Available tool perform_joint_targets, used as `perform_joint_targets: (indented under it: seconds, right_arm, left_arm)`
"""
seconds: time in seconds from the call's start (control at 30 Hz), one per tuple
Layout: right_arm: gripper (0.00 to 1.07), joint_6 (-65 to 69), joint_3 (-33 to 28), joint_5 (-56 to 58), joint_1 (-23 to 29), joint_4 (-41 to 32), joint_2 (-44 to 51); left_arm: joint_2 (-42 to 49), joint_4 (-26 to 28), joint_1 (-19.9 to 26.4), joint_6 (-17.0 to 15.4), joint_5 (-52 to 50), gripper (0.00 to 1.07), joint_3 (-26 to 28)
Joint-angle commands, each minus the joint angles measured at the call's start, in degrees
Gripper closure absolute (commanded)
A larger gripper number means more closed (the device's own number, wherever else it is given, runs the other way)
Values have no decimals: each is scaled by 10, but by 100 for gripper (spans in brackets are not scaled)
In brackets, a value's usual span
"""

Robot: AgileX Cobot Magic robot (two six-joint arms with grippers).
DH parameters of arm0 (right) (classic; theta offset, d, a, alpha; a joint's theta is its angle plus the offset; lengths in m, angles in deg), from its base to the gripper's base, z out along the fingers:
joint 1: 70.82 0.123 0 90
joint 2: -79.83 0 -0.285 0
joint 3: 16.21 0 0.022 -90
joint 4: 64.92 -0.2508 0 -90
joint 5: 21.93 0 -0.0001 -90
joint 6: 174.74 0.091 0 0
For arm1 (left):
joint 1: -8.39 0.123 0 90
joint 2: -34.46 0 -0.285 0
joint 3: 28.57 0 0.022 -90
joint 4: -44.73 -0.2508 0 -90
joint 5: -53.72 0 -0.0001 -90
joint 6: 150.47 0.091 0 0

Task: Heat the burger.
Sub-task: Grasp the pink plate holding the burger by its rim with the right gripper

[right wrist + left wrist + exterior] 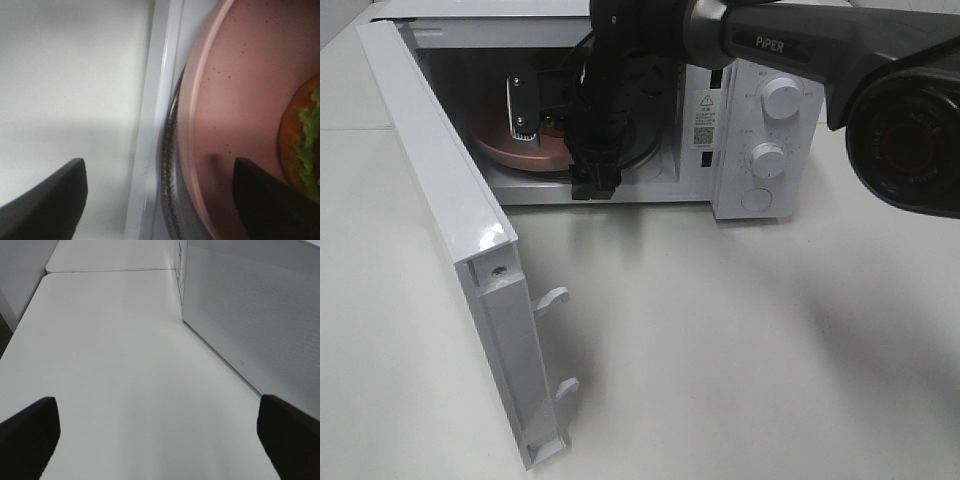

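My right arm (790,40) comes in from the upper right of the overhead view. Its dark grey link with the PiPER lettering stretches leftward across the top. Then my black wrist (600,130), cable bundle and all, bends down from it. Its silver camera (523,110) pokes out to the left of that wrist. My right gripper (157,197) has its jaws spread wide, dark fingertips far apart. My left gripper (160,440) is spread all the way too, black fingertips sitting at opposite edges of its wrist view, pointing forward and a bit down.
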Motion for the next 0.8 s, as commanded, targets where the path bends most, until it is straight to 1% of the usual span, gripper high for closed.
perform_joint_targets:
  seconds: [0.03,0.3,0.63,0.8]
  right_arm:
    - [31,14,4,-8,1,6,-2]
    - [31,14,4,-34,1,6,-2]
    - [31,14,8,-40,1,1,-12]
    - [31,14,9,-65,1,-2,-17]
  left_arm:
    - [10,3,1,-2,-3,4,-1]
    - [10,3,1,-2,-3,4,-1]
    - [10,3,1,-2,-3,4,-1]
    - [10,3,1,-2,-3,4,-1]
